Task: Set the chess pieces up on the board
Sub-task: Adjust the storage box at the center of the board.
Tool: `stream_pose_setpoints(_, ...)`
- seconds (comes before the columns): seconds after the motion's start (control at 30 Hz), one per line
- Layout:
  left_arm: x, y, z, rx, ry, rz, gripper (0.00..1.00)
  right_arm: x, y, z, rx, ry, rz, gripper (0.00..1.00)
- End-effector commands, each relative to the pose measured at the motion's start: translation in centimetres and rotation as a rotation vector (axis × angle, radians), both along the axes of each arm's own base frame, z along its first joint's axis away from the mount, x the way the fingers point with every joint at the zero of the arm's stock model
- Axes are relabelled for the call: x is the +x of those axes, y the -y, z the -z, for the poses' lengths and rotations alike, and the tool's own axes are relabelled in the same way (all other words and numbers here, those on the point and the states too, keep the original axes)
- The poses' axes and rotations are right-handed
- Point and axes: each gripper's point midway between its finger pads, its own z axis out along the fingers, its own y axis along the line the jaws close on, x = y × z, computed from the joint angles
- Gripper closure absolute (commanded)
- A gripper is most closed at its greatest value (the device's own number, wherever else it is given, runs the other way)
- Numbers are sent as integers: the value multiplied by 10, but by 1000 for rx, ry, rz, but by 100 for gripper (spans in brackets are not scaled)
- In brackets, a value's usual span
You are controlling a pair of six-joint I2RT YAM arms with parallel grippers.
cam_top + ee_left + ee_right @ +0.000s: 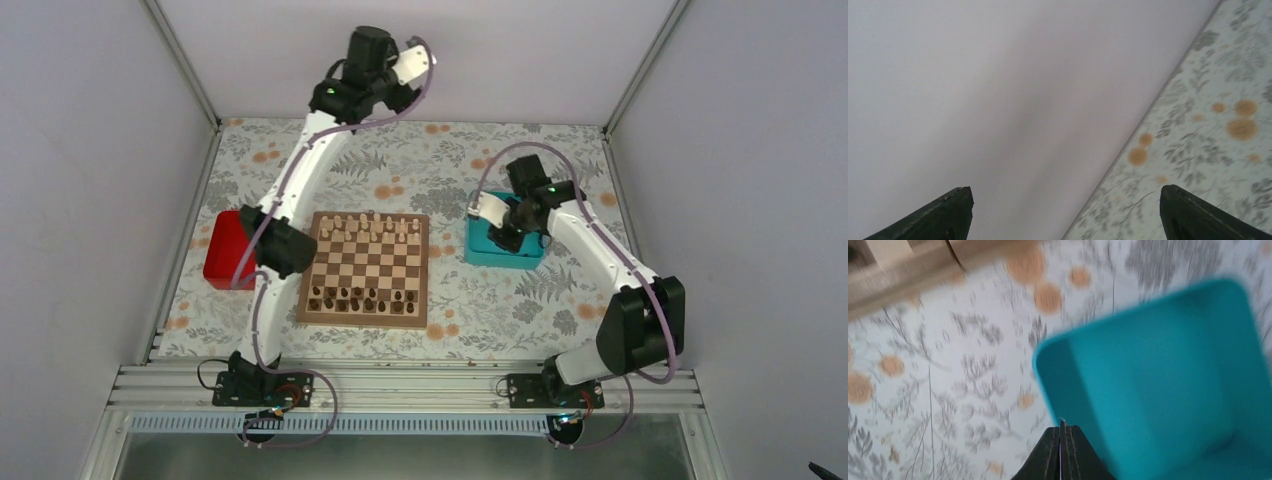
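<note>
The board [365, 268] lies at the middle of the table, left of centre. The dark chess pieces [360, 298] stand in its two near rows, and pale pieces [365, 228] fill the two far rows. My left gripper [398, 95] is raised high at the back wall, far from the board. In the left wrist view this left gripper [1065, 189] is open, with its fingers [948, 215] wide apart and nothing between them. My right gripper [505, 238] hangs over the teal tray [480, 252]. In the right wrist view the right gripper [1062, 427] is shut, at the tray's [1158, 380] rim.
A red tray [225, 250] sits left of the board, partly behind the left arm's elbow. A corner of the board [898, 270] shows at the top left of the right wrist view. The floral cloth [450, 170] covers the table, and walls enclose three sides.
</note>
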Motion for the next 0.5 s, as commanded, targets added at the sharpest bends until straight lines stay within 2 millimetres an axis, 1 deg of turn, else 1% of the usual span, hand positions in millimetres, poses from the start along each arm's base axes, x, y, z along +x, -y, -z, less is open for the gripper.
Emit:
stream_pose_setpoints(0.0, -14, 70, 63, -11, -142, 115, 8, -23, 49, 21, -50, -86, 160, 96)
stream_pose_setpoints(0.03, -15, 83, 74, -12, -149, 123, 6, -23, 57, 23, -53, -78, 197, 96)
stream_pose_setpoints(0.07, -15, 96, 80, -21, -133, 130, 4, -23, 63, 25, -52, -70, 222, 96)
stream_pose_setpoints(0.13, -20, 120, 100, -11, -137, 149, 0, -21, 71, 29, -48, -59, 265, 96)
stream_pose_setpoints(0.23, -26, 149, 118, -4, -133, 167, 0, -13, 79, 35, -49, -48, 318, 96)
stream_pose_setpoints(0.33, -34, 176, 136, 22, -127, 198, 0, -5, 85, 44, -62, -52, 362, 96)
stream_pose_setpoints(0.4, -37, 186, 150, 46, -122, 208, 0, -6, 86, 50, -52, -76, 376, 96)
stream_pose_setpoints(0.47, -38, 191, 162, 59, -124, 208, 0, -14, 85, 53, -33, -100, 366, 96)
